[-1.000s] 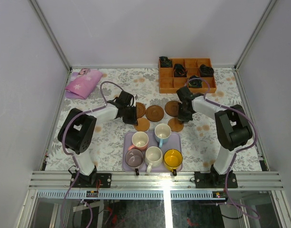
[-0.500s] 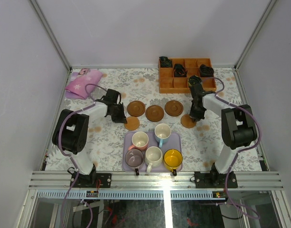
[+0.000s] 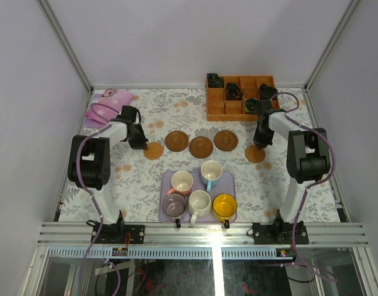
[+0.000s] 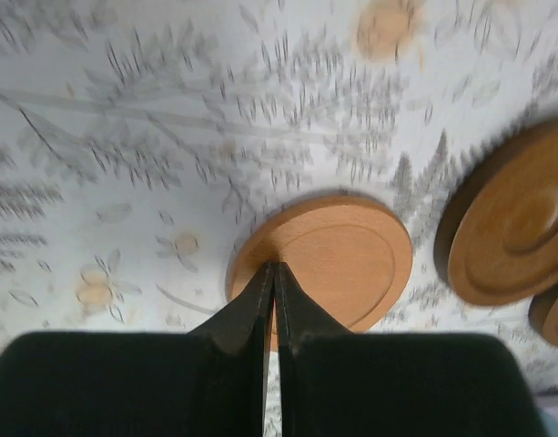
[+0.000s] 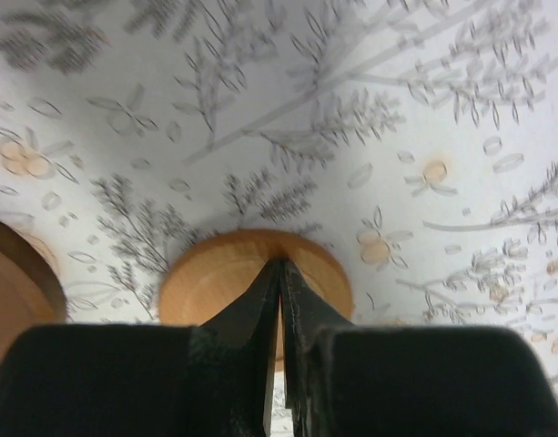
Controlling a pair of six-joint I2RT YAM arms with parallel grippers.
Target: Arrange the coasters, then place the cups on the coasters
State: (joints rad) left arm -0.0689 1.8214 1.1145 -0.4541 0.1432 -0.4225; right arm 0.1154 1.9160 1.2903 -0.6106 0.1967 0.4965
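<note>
The desk (image 3: 139, 179) under its flowered cloth holds everything, with the left arm (image 3: 90, 163) reaching out to one side and the right arm (image 3: 306, 157) to the other. At the far edge sits an orange wooden box (image 3: 219, 112), which has no part in this job. Nearer me is the lavender tray (image 3: 228, 179), and all five cups are on it, upright with their mouths up: pink (image 3: 182, 182), blue (image 3: 211, 172), purple (image 3: 174, 205), white (image 3: 199, 201) and yellow (image 3: 224, 205). The blue one's handle points toward the near edge. None of them has left the tray, so that half of the work is untouched.

The coasters lie flat beyond the tray, rims up. Being round, they have no long axis of their own, but together they form a line running left to right across the desk. Three sit close together in the middle (image 3: 201, 147). The left end one (image 3: 154, 150) and the right end one (image 3: 255, 155) lie slightly nearer me than the middle three, and the right one stands further out from its neighbour. I would judge the arranging nearly done, with only the ends left to settle.

The left jaws are pressed together, tips over the left edge of the left end coaster. The right jaws are likewise together, with only a thin line between them, over the edge of the right end one. Neither pair grips anything
</note>
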